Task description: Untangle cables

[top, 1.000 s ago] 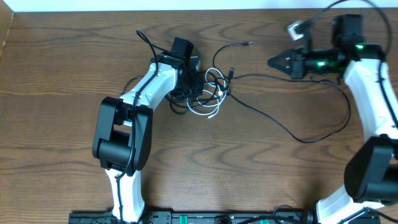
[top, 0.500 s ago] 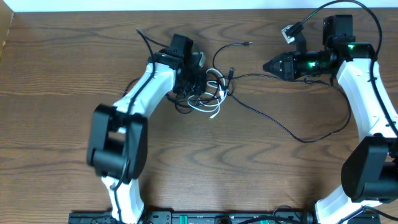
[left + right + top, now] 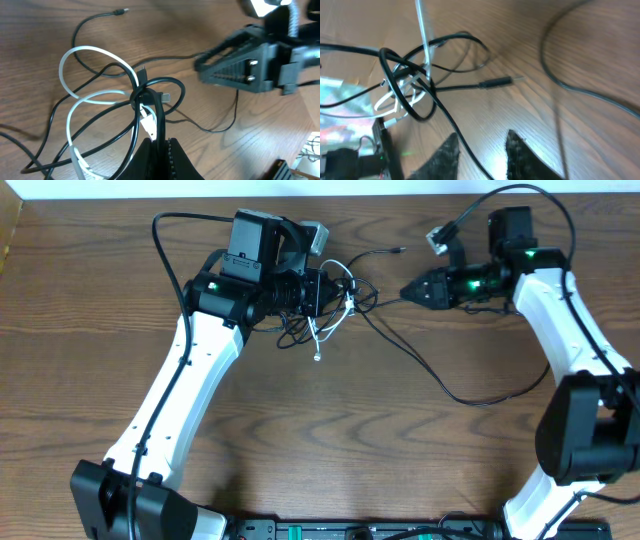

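The left gripper (image 3: 159,144) is clamped shut on black strands of the cable tangle (image 3: 145,100), which is bunched at its fingertips with the white cable (image 3: 85,49) looped through it. The right gripper (image 3: 407,290), jaws narrowly apart, points toward the left gripper from just beyond the tangle.

Brown wood-grain desk (image 3: 330,440); white strip (image 3: 100,188) along far edge; black rail (image 3: 330,530) at near edge.
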You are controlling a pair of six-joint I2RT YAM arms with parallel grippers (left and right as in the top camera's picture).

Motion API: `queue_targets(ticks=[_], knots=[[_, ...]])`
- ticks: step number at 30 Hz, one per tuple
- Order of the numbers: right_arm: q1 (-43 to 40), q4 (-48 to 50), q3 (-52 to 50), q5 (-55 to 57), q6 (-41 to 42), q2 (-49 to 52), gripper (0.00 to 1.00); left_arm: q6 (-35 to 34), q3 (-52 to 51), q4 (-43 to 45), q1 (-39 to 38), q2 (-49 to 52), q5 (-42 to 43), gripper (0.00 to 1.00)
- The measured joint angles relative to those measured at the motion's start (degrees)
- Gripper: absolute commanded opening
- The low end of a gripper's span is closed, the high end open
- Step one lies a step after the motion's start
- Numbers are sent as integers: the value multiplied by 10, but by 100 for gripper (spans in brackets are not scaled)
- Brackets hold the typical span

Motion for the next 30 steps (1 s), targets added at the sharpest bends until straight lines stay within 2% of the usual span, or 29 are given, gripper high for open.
queue_targets(ticks=[4, 10, 21, 25, 30], knots=[[2, 16, 0, -67, -19, 14, 46, -7, 0, -6, 0, 1, 1, 7], [3, 33, 0, -157, -50, 27, 46, -16, 0, -7, 0, 1, 1, 8], [36, 162, -1, -281, -40, 99, 52, -28, 0, -8, 0, 1, 1, 7], [66, 235, -1, -315, -15, 99, 52, -29, 0, -10, -1, 1, 1, 7], [93, 280, -1, -331, 31, 99, 45, -31, 0, -11, 0, 1, 2, 7]])
